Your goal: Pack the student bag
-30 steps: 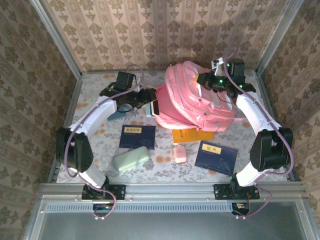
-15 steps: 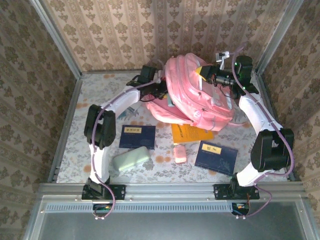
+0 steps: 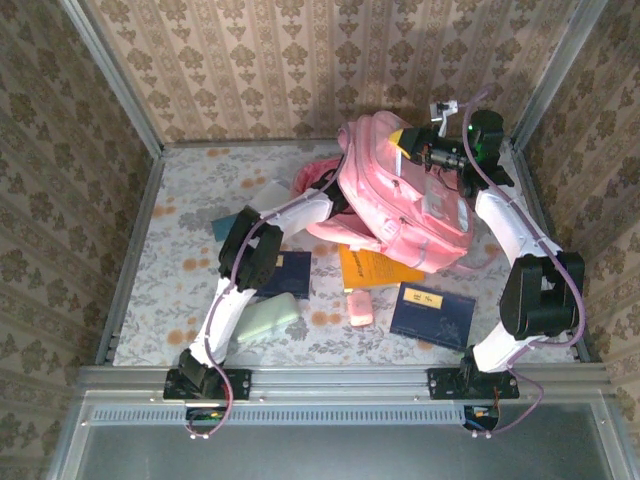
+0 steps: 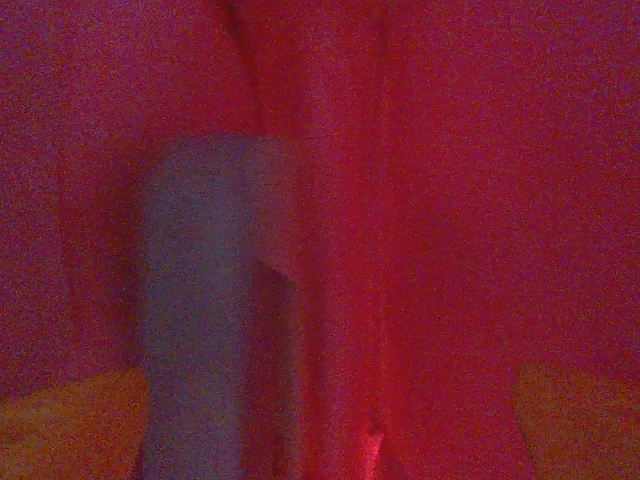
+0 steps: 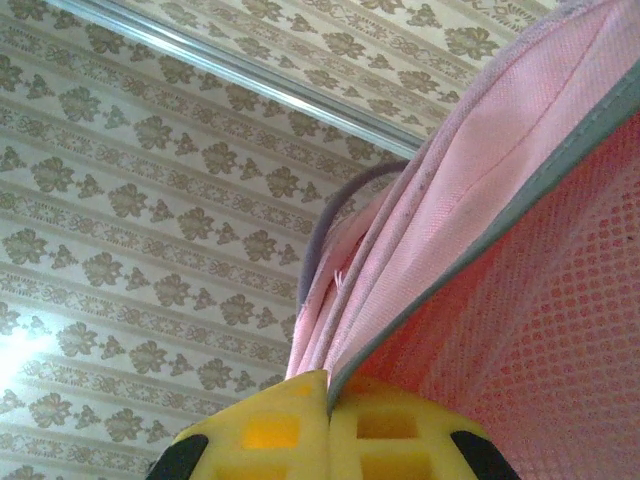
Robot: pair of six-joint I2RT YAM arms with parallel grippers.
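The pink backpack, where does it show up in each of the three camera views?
Top external: the pink backpack stands at upper centre-right.
Left wrist: its dim red fabric lies close around the lens, as if seen from inside.
Right wrist: its fabric and mesh run down the right side into the right gripper.
Shared landmark: the floral wallpaper, in the top and right wrist views.

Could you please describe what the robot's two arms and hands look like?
The left arm and right arm have white shells between black joints. A purple cable loops along each. The right hand has yellow pads with square recesses and black patches; the left hand shows yellow pads too. A green light glows near the right wrist.
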